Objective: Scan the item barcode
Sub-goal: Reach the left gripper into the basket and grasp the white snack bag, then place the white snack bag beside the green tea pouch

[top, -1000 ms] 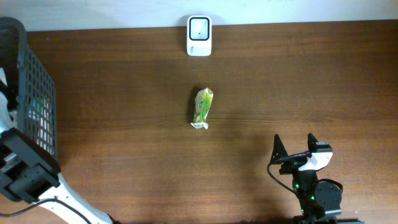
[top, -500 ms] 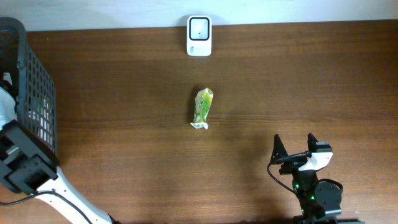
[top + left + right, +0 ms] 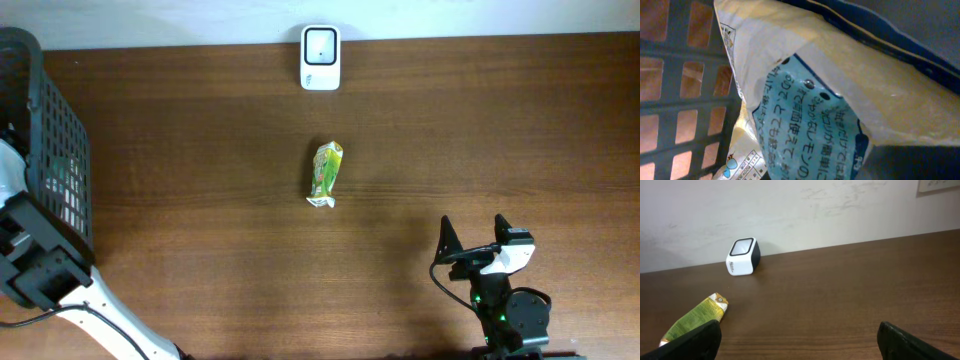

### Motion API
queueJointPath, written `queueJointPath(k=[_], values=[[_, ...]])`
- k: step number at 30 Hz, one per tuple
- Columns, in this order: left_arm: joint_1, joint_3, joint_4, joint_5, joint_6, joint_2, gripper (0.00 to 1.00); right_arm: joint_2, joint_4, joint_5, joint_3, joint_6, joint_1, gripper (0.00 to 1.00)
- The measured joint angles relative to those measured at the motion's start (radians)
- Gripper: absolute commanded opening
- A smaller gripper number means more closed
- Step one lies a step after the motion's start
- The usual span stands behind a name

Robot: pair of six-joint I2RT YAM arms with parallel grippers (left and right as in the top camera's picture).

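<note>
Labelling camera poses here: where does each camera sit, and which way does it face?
Overhead: above the table, looking down at scanner, green packet, basket; left arm, right hand show.
Left wrist: inside the basket, close on a yellow-and-blue packet; fingers unseen.
Right wrist: low over the table, facing the wall; own fingertips at bottom corners.
Overhead and right wrist share scanner and green packet.
</note>
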Motion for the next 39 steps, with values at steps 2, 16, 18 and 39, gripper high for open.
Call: queueJointPath(k=[2, 16, 18, 39], values=[[0.0, -0.019, -0.012, 0.019, -0.029, -0.045, 0.0, 0.0, 0.0, 0.0, 0.0, 0.0, 0.0, 0.99], [-0.145, -0.015, -0.201, 0.478, -0.409, -0.93, 0.0, 0.0, 0.0, 0.0, 0.0, 0.0, 0.0, 0.99], [-0.265, -0.023, -0.297, 0.529, -0.451, -0.921, 0.0, 0.0, 0.0, 0.0, 0.0, 0.0, 0.0, 0.99], [-1.07, -0.192, -0.124, 0.425, -0.808, -0.168, 0.99, 0.0, 0.0, 0.0, 0.0, 0.001, 0.0, 0.99]])
